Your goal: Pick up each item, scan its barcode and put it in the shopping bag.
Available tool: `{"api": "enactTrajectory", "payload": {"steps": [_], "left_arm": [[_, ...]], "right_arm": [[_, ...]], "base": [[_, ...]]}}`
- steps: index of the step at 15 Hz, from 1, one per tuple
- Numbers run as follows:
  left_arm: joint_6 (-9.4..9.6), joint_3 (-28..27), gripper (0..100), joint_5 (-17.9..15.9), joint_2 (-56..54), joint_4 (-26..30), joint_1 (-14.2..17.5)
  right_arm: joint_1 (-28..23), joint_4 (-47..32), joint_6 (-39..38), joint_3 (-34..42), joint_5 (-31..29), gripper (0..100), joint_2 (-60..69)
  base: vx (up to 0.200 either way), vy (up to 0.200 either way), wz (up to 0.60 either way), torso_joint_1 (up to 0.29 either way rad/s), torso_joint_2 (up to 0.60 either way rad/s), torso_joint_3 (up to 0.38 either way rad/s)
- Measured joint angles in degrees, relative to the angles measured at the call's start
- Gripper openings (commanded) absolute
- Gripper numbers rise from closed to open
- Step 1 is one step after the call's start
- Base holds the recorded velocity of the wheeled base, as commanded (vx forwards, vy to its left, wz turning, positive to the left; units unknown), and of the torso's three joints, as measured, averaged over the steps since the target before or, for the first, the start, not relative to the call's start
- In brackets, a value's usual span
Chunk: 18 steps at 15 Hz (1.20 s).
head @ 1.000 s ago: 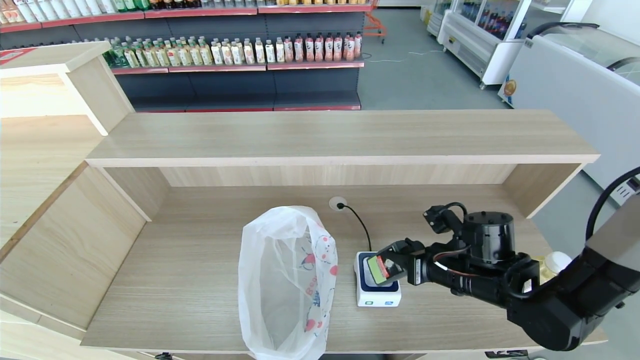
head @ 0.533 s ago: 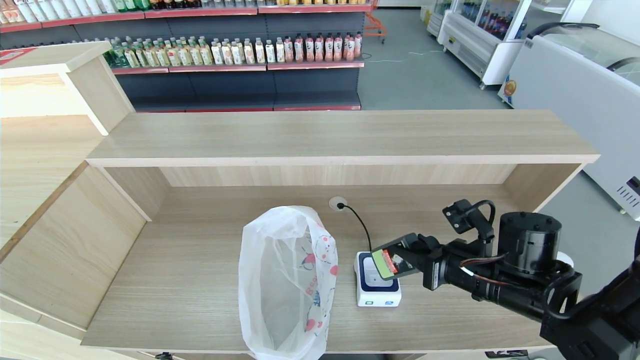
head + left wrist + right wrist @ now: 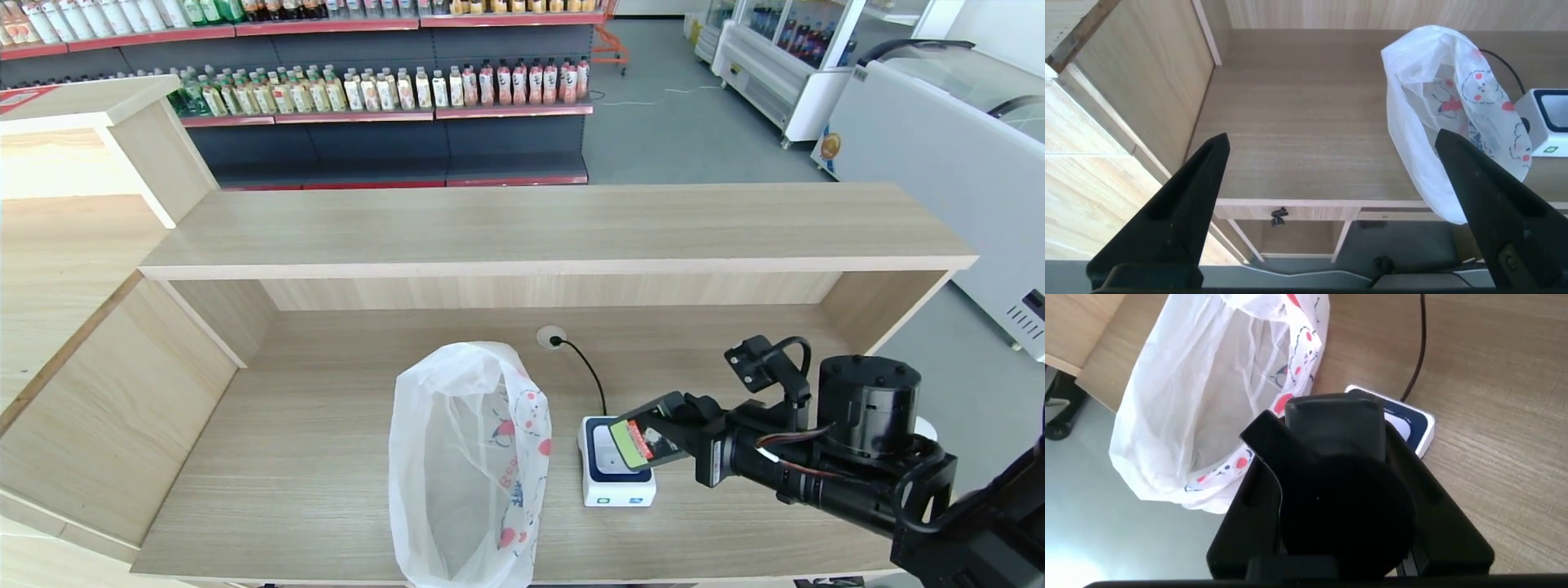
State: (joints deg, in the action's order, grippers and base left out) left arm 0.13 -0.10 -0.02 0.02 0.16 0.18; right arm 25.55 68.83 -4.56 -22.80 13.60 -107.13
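My right gripper [image 3: 645, 435] is shut on a small flat packet [image 3: 627, 443] with a green and red face. It holds the packet tilted just above the white and blue barcode scanner [image 3: 616, 483]. The right wrist view shows the packet [image 3: 1335, 426] from behind as a dark block, with the scanner [image 3: 1417, 429] beneath it. A white plastic shopping bag [image 3: 469, 461] with red prints stands open-mouthed just left of the scanner; its mouth [image 3: 1208, 400] lies left of the packet. My left gripper [image 3: 1333, 147] hangs open and empty off the counter's near left edge, left of the bag [image 3: 1454, 106].
A black cable [image 3: 588, 371] runs from the scanner to a hole in the wooden counter [image 3: 310, 425]. A raised shelf [image 3: 555, 229] borders the far side and a wooden side wall [image 3: 114, 408] the left. Something white-capped [image 3: 925, 425] peeks out behind the right arm.
The right arm has drawn back to the right, and the packet has tipped up from the scanner's face. The head camera has tilted slightly. The bag and scanner stay put.
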Motion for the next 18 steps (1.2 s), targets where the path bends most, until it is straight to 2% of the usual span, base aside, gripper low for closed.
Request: {"api": "enactTrajectory", "payload": {"steps": [5, 10, 18], "left_arm": [[0.57, 0.0, 100, 0.0, 0.0, 0.0, 0.0], [0.66, 0.0, 100, 0.0, 0.0, 0.0, 0.0], [0.93, 0.0, 100, 0.0, 0.0, 0.0, 0.0]], "right_arm": [[1.1, -0.1, -3.3, -0.1, 2.0, 0, -1.2], [1.8, 0.1, -3.4, -1.8, 2.0, 0, -4.5], [7.0, 0.0, -2.3, -17.8, 1.3, 0, -18.9]], "base": [[0.000, 0.000, 0.00, 0.000, 0.00, 0.000], [0.000, 0.000, 0.00, 0.000, 0.00, 0.000], [0.000, 0.000, 0.00, 0.000, 0.00, 0.000]]}}
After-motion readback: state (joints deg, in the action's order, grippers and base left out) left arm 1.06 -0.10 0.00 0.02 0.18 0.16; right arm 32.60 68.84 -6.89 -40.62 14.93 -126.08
